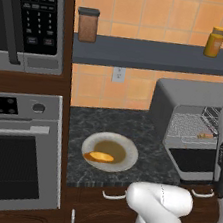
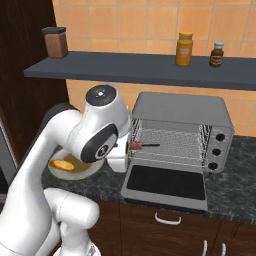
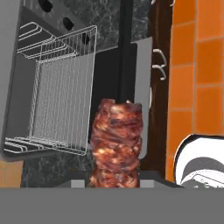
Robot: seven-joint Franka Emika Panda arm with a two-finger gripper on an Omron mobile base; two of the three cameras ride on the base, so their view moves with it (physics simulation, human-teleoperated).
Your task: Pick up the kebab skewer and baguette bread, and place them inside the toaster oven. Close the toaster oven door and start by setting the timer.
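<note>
Gripper point(image 2: 131, 146) jaws are clenched on the skewer point(image 2: 142, 145), which is held at the oven's point(image 2: 180, 107) open mouth, level with the upper rack. In the hand view, the skewer point(image 3: 116, 144) is seen rising toward 12 o'clock from between the jaws, its reddish-brown meat nearest the hand and its dark stick running on over the lowered door point(image 3: 109, 74). In the right base view, the bread point(image 2: 61, 164) is seen on the plate point(image 2: 80, 173) at 8 o'clock from the gripper, well apart from it. The plate point(image 1: 129, 159) is set on the counter point(image 1: 117, 119) at 9 o'clock from the oven point(image 1: 187, 92), with the bread point(image 1: 100, 157) at its near-left edge. The door point(image 2: 167, 184) lies flat, fully open.
</note>
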